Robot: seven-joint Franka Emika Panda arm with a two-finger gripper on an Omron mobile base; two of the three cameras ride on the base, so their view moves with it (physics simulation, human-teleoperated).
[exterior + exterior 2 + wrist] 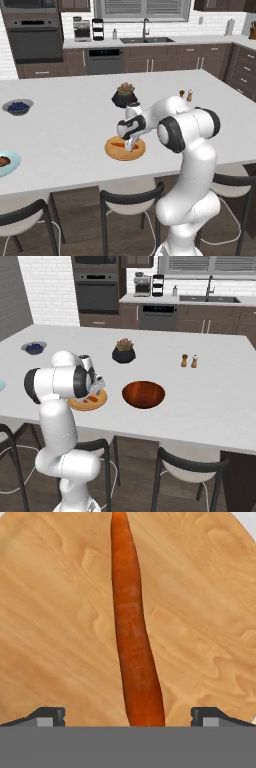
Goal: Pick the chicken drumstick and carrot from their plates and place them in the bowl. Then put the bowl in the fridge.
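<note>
**Open gripper low over the carrot, grasp not yet made**

The gripper [128, 714] stands fully open, holding nothing. In the hand view its two dark fingertips [49, 716] sit wide apart, one on each side of the carrot [134, 632], whose thicker part lies between them. The carrot runs straight away from the hand, lengthwise across the wooden plate [55, 627], so the jaws are set square across it. That alignment looks sound.

From the left base view the gripper [131, 145] points down onto the wooden plate [114, 150], very close to its surface; whether the tips touch the wood cannot be told. The carrot [117, 145] lies on the plate beside the fingers.

Judgement on the step: the fingers appear to straddle the carrot near its middle, a little towards the thick end. A grip there should keep either end from drooping much on the lift. Keep the tips low enough to catch the round body below its widest line, close gently, then lift straight up before moving sideways.

The bowl [143, 393] waits empty on the counter [210, 401], near the wooden plate [100, 402] and to its right. The chicken drumstick [4, 161] rests on the blue plate [11, 165], well apart at the counter's left edge. A plant pot [123, 352] stands beyond the bowl, clear of the short carry.
</note>
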